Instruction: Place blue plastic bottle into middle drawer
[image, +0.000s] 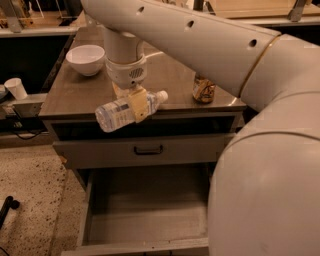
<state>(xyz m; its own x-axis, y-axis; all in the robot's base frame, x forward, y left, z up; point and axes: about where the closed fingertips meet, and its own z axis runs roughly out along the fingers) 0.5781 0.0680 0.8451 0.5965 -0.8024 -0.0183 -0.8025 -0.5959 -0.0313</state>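
My gripper (131, 102) is shut on the blue plastic bottle (117, 112), a clear bottle with a white cap and a pale label. It holds the bottle on its side in the air, in front of the cabinet's front edge and above the closed drawer front. The middle drawer (147, 225) is pulled open below, a grey box with a bare floor. The bottle is above the drawer's back left part. My white arm fills the right side and hides the drawer's right end.
A white bowl (85, 59) sits at the back left of the cabinet top (170, 80). A gold soda can (203, 90) stands at the front right. A closed drawer front with a black handle (148, 149) lies above the open drawer. A white cup (16, 88) stands at the far left.
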